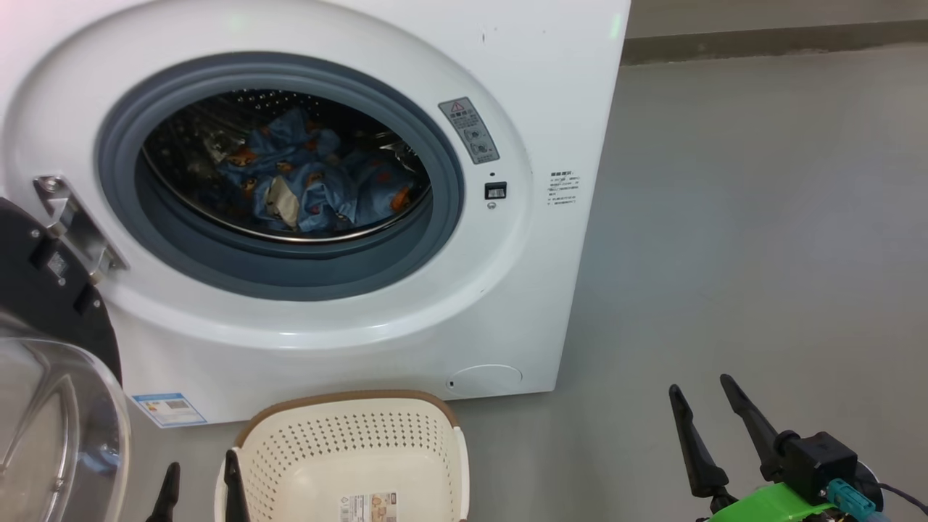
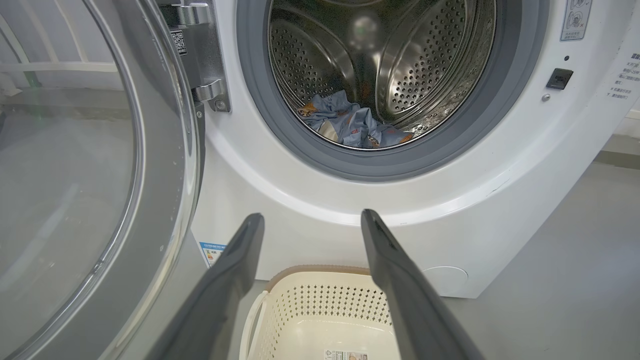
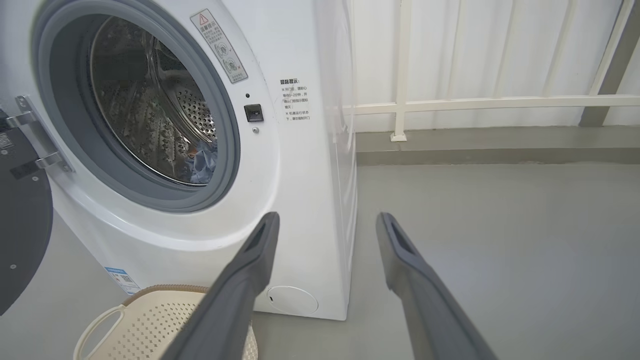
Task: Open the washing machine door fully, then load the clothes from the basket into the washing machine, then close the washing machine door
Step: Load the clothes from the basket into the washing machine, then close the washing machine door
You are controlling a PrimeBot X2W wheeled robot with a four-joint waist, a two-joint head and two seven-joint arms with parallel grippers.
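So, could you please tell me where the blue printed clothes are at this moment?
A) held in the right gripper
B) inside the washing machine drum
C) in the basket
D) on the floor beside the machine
B: the clothes lie in a heap inside the drum of the washing machine, while the basket in front of it stands empty.

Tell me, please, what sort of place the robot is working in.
Probably a laundry corner on a balcony or utility area: a white front-loading washing machine stands on a grey floor, a basket sits before it, and a white railing runs behind.
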